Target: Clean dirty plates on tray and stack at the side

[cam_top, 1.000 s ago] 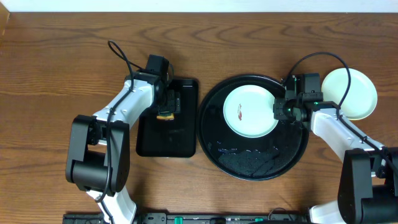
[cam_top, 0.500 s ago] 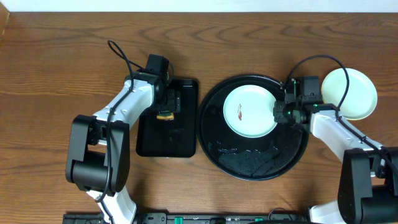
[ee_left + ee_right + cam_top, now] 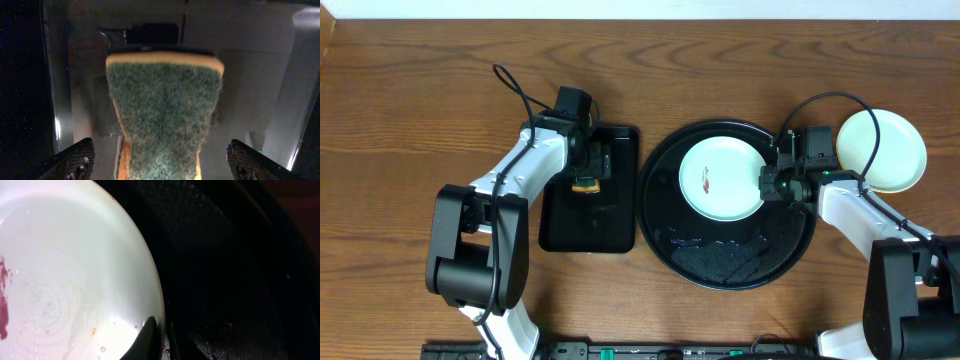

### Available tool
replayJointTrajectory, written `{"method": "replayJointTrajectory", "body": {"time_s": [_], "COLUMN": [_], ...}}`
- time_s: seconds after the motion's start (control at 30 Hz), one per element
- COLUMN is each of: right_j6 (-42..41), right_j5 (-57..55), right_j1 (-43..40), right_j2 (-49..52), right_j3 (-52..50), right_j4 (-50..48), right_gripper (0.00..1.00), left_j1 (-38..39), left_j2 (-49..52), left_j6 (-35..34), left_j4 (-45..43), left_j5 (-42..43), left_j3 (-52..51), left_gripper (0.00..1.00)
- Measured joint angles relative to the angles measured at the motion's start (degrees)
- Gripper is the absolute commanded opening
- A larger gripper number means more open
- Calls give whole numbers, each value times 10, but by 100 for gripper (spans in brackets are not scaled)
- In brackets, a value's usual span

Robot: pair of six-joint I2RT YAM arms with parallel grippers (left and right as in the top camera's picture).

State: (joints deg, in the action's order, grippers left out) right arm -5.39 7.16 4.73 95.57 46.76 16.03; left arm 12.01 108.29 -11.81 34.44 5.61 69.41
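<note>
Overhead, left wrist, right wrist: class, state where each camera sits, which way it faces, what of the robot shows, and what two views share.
Overhead: fixed above the brown wooden table, facing straight down; both arms show.
Left wrist: on the left arm, facing down at a green-topped yellow sponge over the rectangular black tray; jaw tips at bottom corners.
Right wrist: on the right arm, close above the pale mint-white round plate's rim; both jaw tips show.
Shared: overhead and right wrist both show that plate's red smear.

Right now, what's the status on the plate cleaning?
Left gripper over rectangular tray, jaws open either side of sponge. Right gripper at rim of smeared plate, on round tray, grip unclear. Yellow plate set aside. Nothing blocking.
</note>
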Motion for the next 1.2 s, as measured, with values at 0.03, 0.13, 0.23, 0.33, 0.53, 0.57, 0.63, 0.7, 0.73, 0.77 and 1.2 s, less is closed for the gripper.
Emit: {"method": "replayJointTrajectory", "body": {"time_s": [0.03,0.13,0.23,0.33,0.53,0.57,0.63,0.7,0.73,0.77,1.2], "right_j6": [0,0,0,0,0,0,0,0,0,0,0], "right_j5": [1,2,2,2,1,1,1,1,1,1,1], "right_j1": [0,0,0,0,0,0,0,0,0,0,0], "right_j2": [0,0,0,0,1,1,1,1,1,1,1], "right_j3": [0,0,0,0,0,0,0,0,0,0,0], "right_j4": [0,-2,-3,-3,-7,-7,-7,-7,-7,-7,-9], "right_gripper": [5,5,4,5,5,5,5,5,5,5,5], "left_j1": [0,0,0,0,0,0,0,0,0,0,0], "left_j2": [0,0,0,0,0,0,0,1,3,5,10], "left_j6": [0,-1,-2,0,-1,-1,-1,-3,-4,-1,-2], "left_j4": [-3,-10,-12,-13,-40,-47,-66,-82,-87,-92,-98], "left_j5": [0,0,0,0,0,0,0,0,0,0,-2], "left_j3": [0,0,0,-1,-12,-14,-22,-29,-31,-33,-34], "left_gripper": [86,78,73,74,80,79,78,67,63,54,64]}}
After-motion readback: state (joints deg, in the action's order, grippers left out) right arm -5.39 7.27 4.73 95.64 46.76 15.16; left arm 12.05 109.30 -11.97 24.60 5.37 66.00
